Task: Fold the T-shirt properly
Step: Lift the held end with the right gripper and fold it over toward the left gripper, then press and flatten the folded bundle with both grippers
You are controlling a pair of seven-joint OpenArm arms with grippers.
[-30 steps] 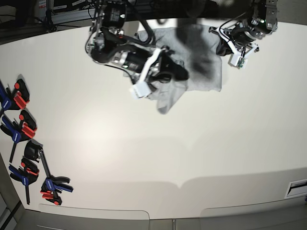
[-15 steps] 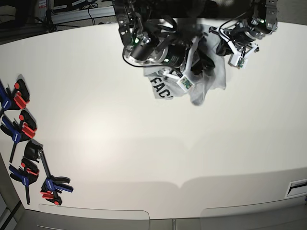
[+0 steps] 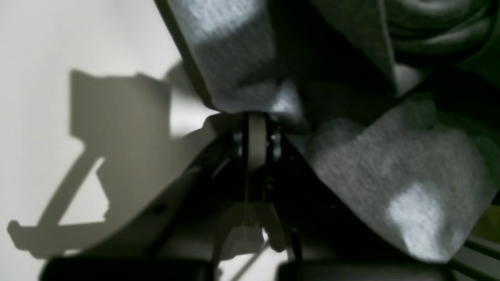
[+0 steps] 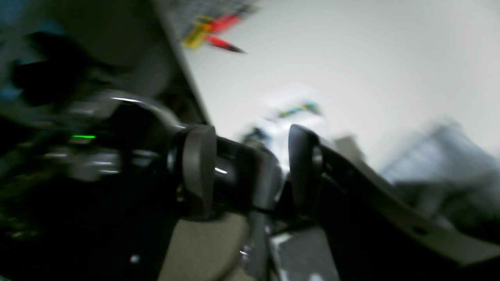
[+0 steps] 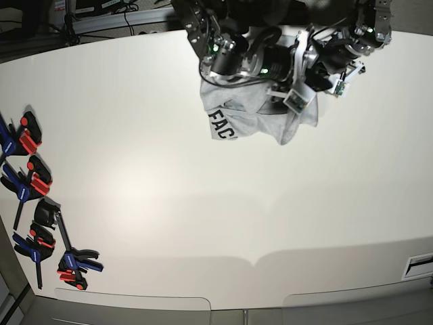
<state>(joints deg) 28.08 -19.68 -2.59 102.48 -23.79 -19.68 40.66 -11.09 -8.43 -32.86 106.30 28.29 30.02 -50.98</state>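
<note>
The light grey T-shirt (image 5: 252,116) lies bunched at the far side of the white table (image 5: 203,203), with black lettering (image 5: 222,126) showing on its left part. My right arm (image 5: 250,61) reaches across above it towards the right. In the right wrist view the right gripper (image 4: 250,168) is open with nothing between its fingers; that view is blurred. My left gripper (image 3: 256,117) is shut on a fold of the T-shirt (image 3: 390,168), whose cloth hangs over and beside the fingers. The left arm (image 5: 348,51) stays at the shirt's far right corner.
Several blue, red and black clamps (image 5: 30,186) lie along the table's left edge. Cables and equipment (image 5: 101,17) run behind the far edge. A cut-out (image 5: 419,265) sits at the near right edge.
My right arm swung rightwards over the T-shirt, pulling cloth across so the lettered side turned up. Its gripper has gone from shut to open. The left arm held still.
</note>
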